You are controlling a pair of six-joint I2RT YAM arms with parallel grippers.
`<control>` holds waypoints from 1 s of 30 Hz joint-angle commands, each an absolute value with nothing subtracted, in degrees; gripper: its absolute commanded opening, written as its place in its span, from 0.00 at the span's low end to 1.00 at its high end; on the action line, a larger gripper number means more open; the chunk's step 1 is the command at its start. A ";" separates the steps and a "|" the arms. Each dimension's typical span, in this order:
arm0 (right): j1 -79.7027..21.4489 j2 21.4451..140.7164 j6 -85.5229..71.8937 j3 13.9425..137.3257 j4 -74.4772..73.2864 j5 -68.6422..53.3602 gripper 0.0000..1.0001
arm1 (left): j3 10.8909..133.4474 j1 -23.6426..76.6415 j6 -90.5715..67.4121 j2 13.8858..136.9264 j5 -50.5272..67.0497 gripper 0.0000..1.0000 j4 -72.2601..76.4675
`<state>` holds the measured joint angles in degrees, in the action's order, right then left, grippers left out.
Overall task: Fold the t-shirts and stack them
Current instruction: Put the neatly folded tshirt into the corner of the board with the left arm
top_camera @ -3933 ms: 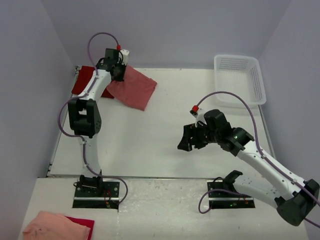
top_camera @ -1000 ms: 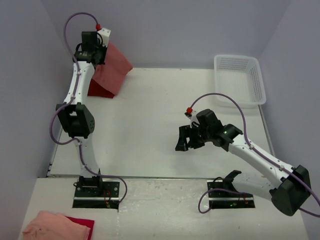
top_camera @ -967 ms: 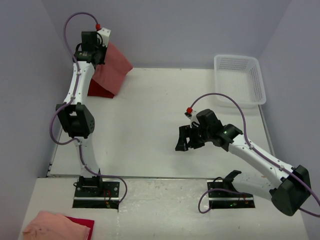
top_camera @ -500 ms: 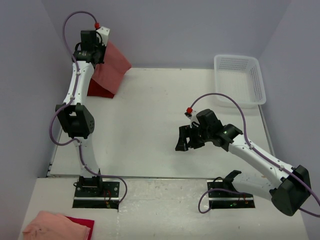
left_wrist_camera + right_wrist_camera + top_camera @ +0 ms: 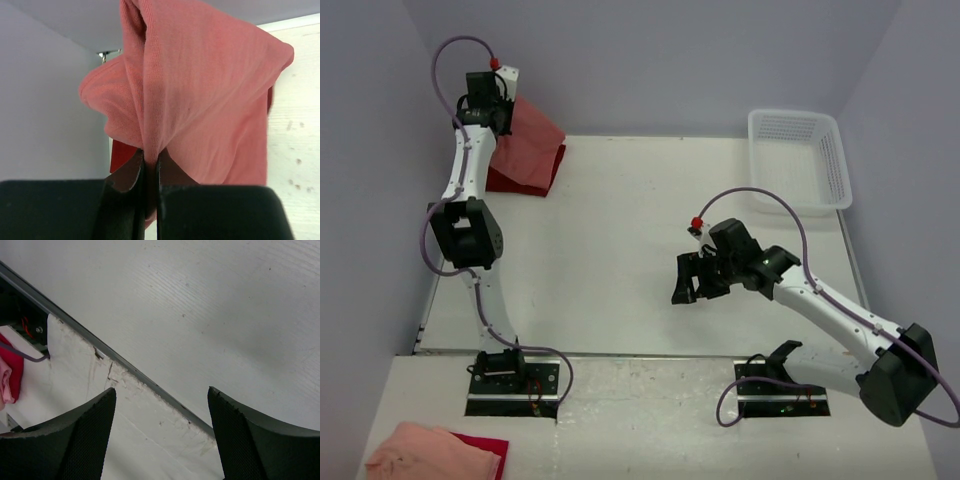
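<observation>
A: Start with the big things. What is there?

B: A white table (image 5: 650,250), with a white mesh basket (image 5: 798,158) at its 2 o'clock corner.

A: And the shirts?

B: Both are at 11 o'clock. The salmon shirt (image 5: 528,140) hangs bunched in the air, and the crimson shirt (image 5: 520,184) lies flat on the table below it. The salmon one's lower edge reaches down over the crimson one. I cannot tell whether they touch.

A: What holds the salmon one up?

B: The left claw (image 5: 151,161). Its jaws are pinched nearly together on a fold of the cloth, which spills out above them in the wrist view.

A: And the right claw (image 5: 692,283)?

B: It hangs above the table a little toward 4 o'clock from the middle. Its jaws are spread wide with nothing between them, only bare table and its near edge below.

A: Anything smaller?

B: A peach cloth (image 5: 425,450) at 7 o'clock, off the table, lying on something red.
</observation>
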<state>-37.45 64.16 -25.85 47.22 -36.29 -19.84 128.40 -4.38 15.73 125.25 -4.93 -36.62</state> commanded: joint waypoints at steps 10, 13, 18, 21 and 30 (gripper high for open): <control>-36.39 70.82 -21.97 56.16 -41.05 -18.19 0.75 | 128.79 -13.88 14.61 140.72 -5.02 0.70 -19.97; -36.21 73.82 -22.41 55.03 -38.87 -20.91 0.75 | 119.74 -14.06 13.45 136.06 -10.01 0.92 -8.71; -36.39 76.20 -22.85 53.97 -36.48 -24.17 0.74 | 109.35 -12.75 12.65 126.41 -13.26 1.00 2.71; -36.30 75.68 -22.76 53.00 -35.16 -25.57 0.75 | 109.33 -11.87 13.01 124.02 -15.01 1.00 3.96; -36.30 72.61 -22.67 51.86 -36.12 -22.51 0.75 | 110.56 -7.30 14.85 120.94 -15.12 1.00 4.05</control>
